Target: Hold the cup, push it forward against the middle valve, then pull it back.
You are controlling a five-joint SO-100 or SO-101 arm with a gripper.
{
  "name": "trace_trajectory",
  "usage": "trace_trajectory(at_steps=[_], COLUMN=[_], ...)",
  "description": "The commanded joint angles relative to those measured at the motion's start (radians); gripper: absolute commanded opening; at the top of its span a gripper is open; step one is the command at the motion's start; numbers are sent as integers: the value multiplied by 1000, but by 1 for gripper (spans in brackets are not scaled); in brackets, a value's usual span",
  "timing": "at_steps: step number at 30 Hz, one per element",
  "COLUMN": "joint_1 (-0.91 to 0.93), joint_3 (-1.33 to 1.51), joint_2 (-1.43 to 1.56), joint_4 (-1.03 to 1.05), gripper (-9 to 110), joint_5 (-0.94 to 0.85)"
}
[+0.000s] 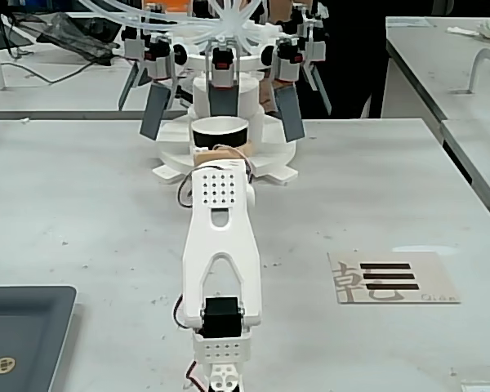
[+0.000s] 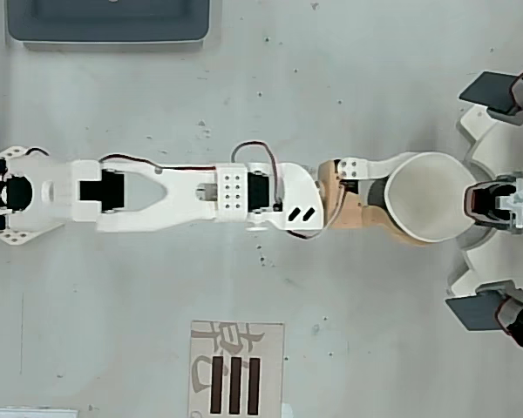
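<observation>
Grey table [image 1: 82, 204]: claw [image 2: 423, 198] grips cup [image 2: 427, 196] at middle valve [image 1: 222, 102].

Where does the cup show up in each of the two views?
Fixed view: the cup sits upper centre, just beyond the arm's head, in front of the middle valve.
Overhead view: right of centre, held in the gripper, beside the valve.
Shared landmark: the printed card.

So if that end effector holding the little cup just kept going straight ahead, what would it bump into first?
Most likely the middle valve. The end effector grips the cup and points right at that paddle. In the overhead view the cup's rim looks nearly touching the valve already, though contact is hard to judge.
</observation>
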Motion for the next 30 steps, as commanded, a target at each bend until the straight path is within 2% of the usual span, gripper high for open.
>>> trace_trajectory(at_steps=[1, 11, 30], joint_1=[-3, -2, -2], joint_3=[227, 644, 655], joint_2=[250, 580, 584], joint_4=[-75, -149, -164], gripper=[3, 4, 4], joint_5=[2, -6, -9])
